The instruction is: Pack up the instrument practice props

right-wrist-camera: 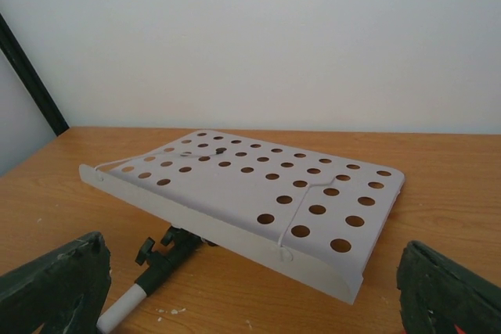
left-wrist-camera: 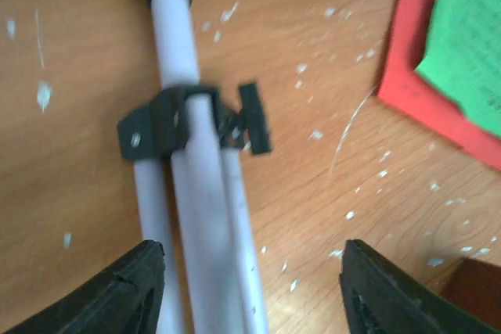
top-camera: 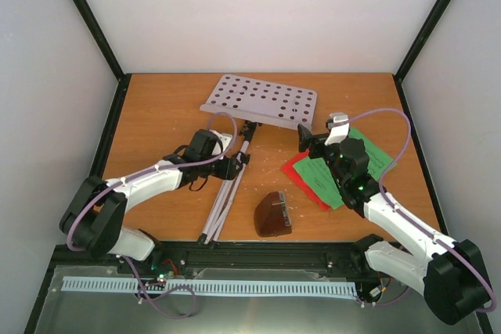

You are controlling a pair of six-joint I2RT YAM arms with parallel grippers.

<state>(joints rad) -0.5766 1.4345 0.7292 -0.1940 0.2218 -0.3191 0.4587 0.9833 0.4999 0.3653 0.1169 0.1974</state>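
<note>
White metal tripod music stand (top-camera: 227, 197) lies flat on the orange-brown wooden table (top-camera: 156, 115). Its folded legs point toward the lower middle of the top view. Its white perforated plate (top-camera: 261, 101) sits tilted at upper centre.

Left end effector (top-camera: 235, 163) is at the stand's pole, mid-frame left of centre. In the left wrist view its black fingers (left-wrist-camera: 117, 295) are apart and straddle the bundled white tubes (left-wrist-camera: 200, 193). The frame-left finger is right beside the tubes and the frame-right finger is clear of them, so nothing is clamped. A black clamp collar (left-wrist-camera: 168, 127) with a small black knob (left-wrist-camera: 254, 119) wraps the tubes above the fingers.

Right end effector (top-camera: 313, 140) is just right of the plate's lower right corner and faces it. In the right wrist view its fingers (right-wrist-camera: 55, 287) are spread wide at both lower corners, with nothing between them. The plate fills the middle of that view.

Dark brown pyramid metronome (top-camera: 273, 214) lies on its side at lower centre, near the stand's legs but apart from them.

Green paper sheet (top-camera: 364, 163) lies on top of the red paper sheet (top-camera: 301, 174), right of centre, partly under the right arm.
</note>
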